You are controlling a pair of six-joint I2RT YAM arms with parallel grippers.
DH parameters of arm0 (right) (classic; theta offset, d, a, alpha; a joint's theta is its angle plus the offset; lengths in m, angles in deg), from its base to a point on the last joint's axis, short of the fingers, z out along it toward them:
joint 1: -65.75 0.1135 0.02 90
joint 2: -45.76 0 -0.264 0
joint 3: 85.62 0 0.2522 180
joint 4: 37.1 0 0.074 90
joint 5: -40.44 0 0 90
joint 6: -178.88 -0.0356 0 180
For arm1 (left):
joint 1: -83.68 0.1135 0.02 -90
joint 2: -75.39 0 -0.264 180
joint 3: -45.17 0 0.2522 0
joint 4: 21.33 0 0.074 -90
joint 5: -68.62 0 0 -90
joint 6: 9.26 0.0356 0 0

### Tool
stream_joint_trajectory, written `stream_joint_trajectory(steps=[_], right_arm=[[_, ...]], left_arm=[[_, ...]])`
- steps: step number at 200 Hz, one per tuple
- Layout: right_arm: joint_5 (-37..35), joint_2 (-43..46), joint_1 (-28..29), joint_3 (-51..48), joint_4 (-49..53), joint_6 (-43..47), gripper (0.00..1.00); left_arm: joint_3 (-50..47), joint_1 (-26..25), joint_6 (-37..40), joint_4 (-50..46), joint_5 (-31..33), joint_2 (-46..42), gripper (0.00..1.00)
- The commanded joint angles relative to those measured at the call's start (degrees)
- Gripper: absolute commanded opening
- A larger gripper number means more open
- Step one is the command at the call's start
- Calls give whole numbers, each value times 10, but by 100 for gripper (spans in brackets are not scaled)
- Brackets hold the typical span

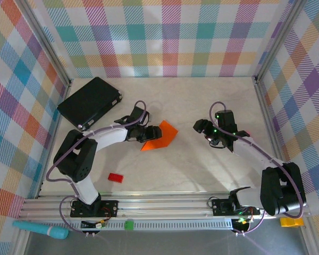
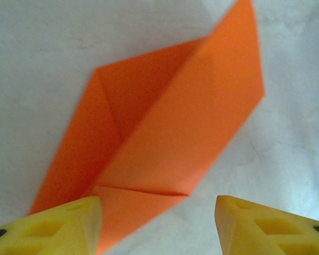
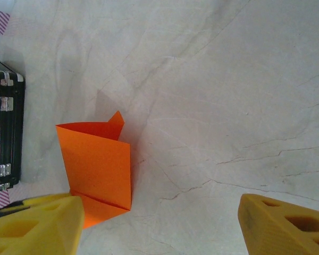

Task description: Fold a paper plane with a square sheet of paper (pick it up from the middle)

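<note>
Creased orange sheet (image 1: 162,136) lay near the tabletop's (image 1: 202,95) middle.
The left gripper (image 2: 158,226) had its fingers spread at the sheet's edge; the right gripper (image 3: 160,223) had its fingers spread, well apart from it.

- Top external view: bright, even, diffuse overhead light; no glare on the pale table (image 1: 202,175); focus sharp throughout; frame posts (image 1: 49,49) splay toward the corners, wide-lens distortion.
- Shadows, same view: short, soft, close under both arms (image 1: 103,135); faint beside the square sheet of paper (image 1: 162,137).
- Left wrist view: soft focus overall; left gripper (image 2: 158,226) fingertips (image 2: 58,228) blurred at the bottom edge; table greyer toward the left.
- Right wrist view: table veining crisp; grey shadow beside the paper's raised flap; right gripper (image 3: 159,226) fingertips (image 3: 287,228) blurred.
</note>
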Motion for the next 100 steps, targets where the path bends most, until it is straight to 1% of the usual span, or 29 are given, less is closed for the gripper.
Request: stream_joint_trajectory(steps=[1,66,100], right_arm=[[19,-10,-2,-1,-16,-10,76],[48,-42,3,-3,-40,-35,75],[61,-72,32,-3,-60,-69,73]], left_arm=[[21,6,-4,14,-20,22,57],[20,8,-11,15,-13,67,53],[5,7,-33,25,-32,74,50]])
